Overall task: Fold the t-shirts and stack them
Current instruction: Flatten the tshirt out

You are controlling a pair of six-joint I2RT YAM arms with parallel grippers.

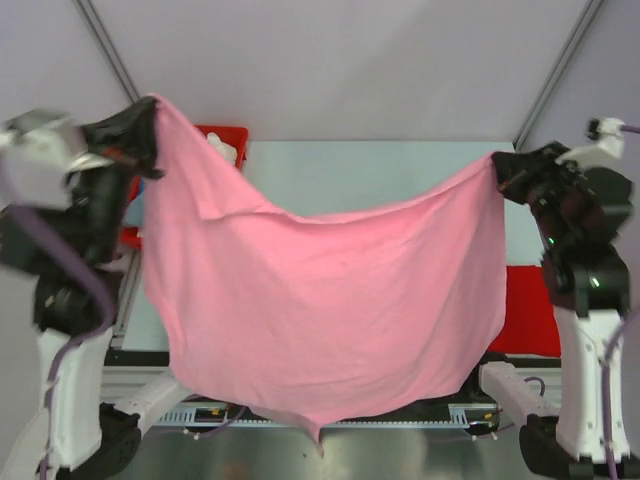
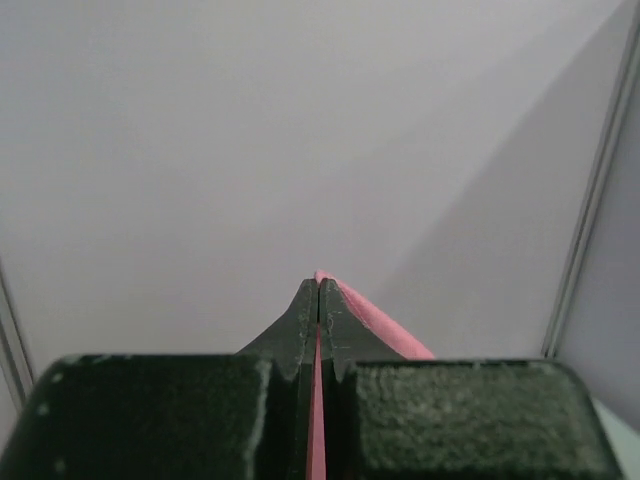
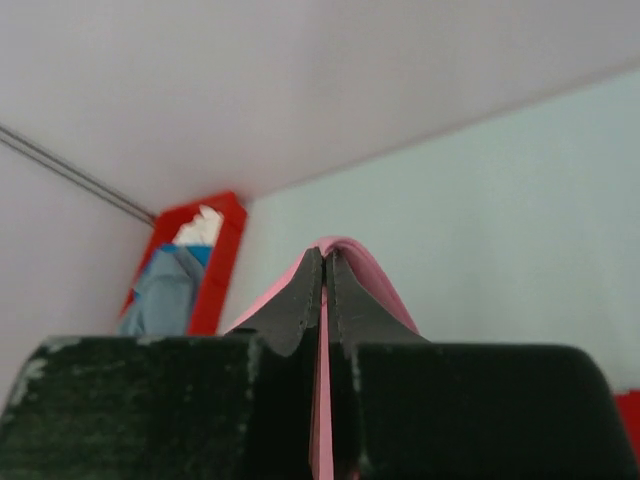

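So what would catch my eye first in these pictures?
A big pink shirt hangs spread like a banner above the table. The left gripper pinches its top edge at the left end and the right gripper pinches it at the right end, both shut on the cloth. Behind it, at the table's far left, a red bin holds more clothes.

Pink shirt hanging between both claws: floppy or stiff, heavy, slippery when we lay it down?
Likely very floppy: the pink t-shirt sags in a deep curve between the left claw and right claw. Probably light: two thin corner pinches carry all of it. May crease on landing; a flap near the left claw hangs folded over.
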